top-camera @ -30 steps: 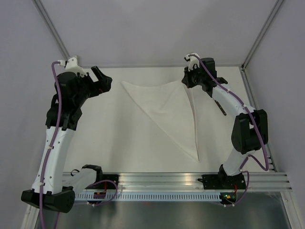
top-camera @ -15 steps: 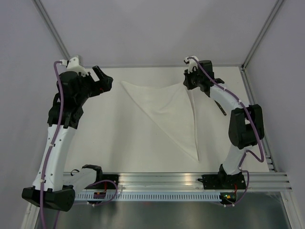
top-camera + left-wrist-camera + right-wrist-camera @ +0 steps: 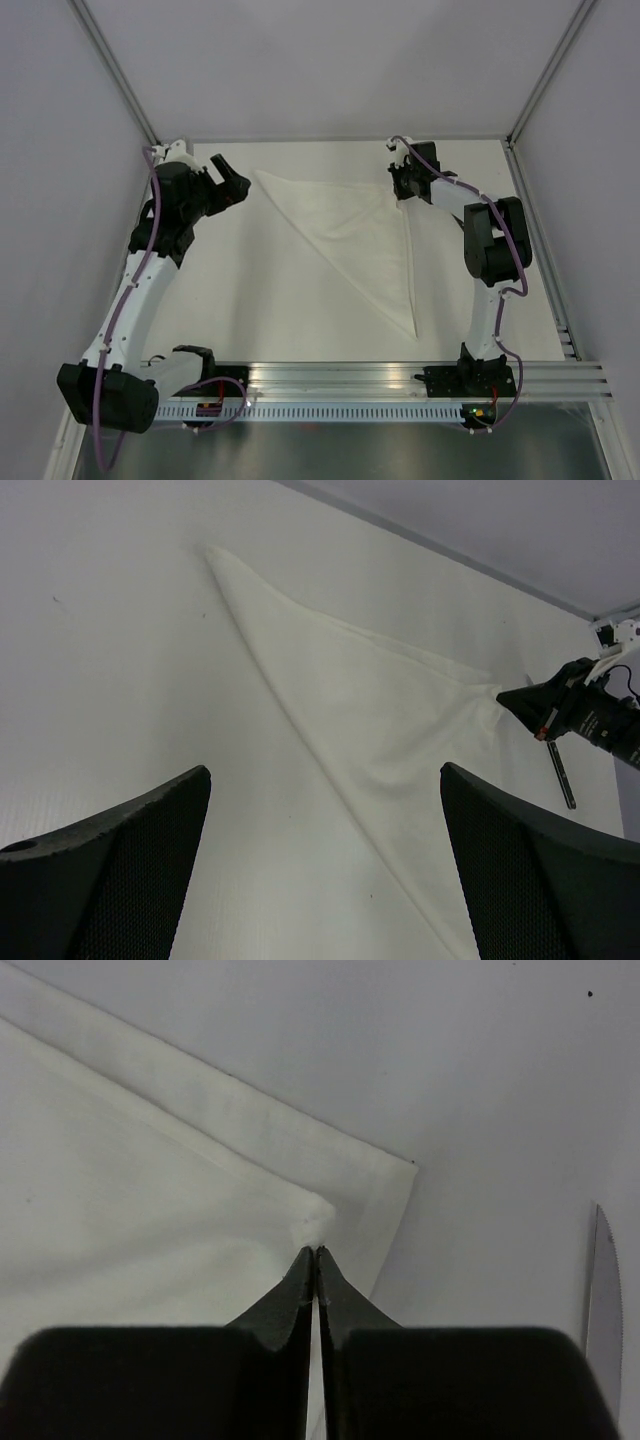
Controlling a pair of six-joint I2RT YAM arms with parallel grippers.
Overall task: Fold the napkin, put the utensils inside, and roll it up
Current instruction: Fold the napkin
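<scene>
The napkin (image 3: 352,232) lies folded as a white triangle in the middle of the table, one point toward the front. My right gripper (image 3: 402,190) is at its back right corner, low over the table. In the right wrist view the gripper (image 3: 316,1251) is shut on the tip of the upper layer of the napkin (image 3: 150,1160), just short of the lower layer's corner. A knife lies to the right, its blade (image 3: 603,1295) at the frame edge and its dark handle (image 3: 561,773) seen from the left wrist. My left gripper (image 3: 238,185) hangs open left of the napkin's (image 3: 380,710) back left point.
White walls and metal frame posts (image 3: 120,75) close off the back and sides. The aluminium rail (image 3: 400,378) with both arm bases runs along the front. The right arm's elbow (image 3: 490,245) stands over the table's right side.
My right gripper has pulled the napkin's corner a little to the front and right and sunk lower, and its elbow has swung in. The left arm has shifted right toward the napkin.
</scene>
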